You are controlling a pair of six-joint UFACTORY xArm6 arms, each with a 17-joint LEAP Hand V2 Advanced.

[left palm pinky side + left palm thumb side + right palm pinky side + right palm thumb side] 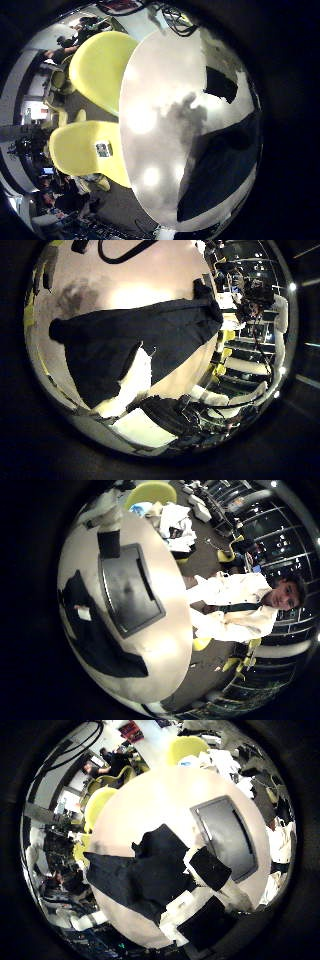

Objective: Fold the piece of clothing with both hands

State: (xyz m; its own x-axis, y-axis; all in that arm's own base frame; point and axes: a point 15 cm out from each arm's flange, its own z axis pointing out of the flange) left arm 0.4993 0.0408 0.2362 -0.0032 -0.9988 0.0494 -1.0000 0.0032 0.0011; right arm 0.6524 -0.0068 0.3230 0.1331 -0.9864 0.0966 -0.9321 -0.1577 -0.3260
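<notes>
A dark piece of clothing (pixel 130 340) lies spread flat on a pale round table (pixel 150 280) in the left thumb side palm view. It also shows in the right thumb side palm view (pixel 135 875) and in the right little finger side palm view (pixel 95 635). Its edge shows in the left little finger side palm view (pixel 225 160). A hand (pixel 210 868) on a white arm reaches in beside the clothing's edge; I cannot tell which hand it is. Arm parts (pixel 175 418) also lie beside the clothing. Both palms are well above the table.
A flat rectangular tray-like thing (pixel 130 585) lies on the table (pixel 170 630) beside the clothing, with the dark end of a white robot arm over its edge. The tray also shows in the right thumb side palm view (pixel 228 835). Chairs (pixel 100 65) stand at the table's (pixel 150 180) rim.
</notes>
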